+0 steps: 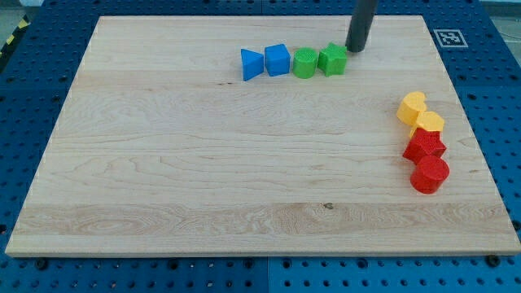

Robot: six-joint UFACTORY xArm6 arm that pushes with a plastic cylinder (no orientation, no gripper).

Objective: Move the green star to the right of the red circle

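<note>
The green star (332, 59) lies near the view's top middle, at the right end of a row of blocks. The red circle (430, 174) lies at the view's right, at the bottom end of a column of blocks, far below and to the right of the star. My tip (355, 50) rests on the board just right of the green star and slightly above it, very close to it or touching it.
Left of the star in the row are a green circle (304, 63), a blue cube (278, 60) and a blue triangle (251, 64). Above the red circle are a red star (425, 147) and two yellow blocks (429, 124) (412, 107). The wooden board's (203, 163) right edge is close to the red circle.
</note>
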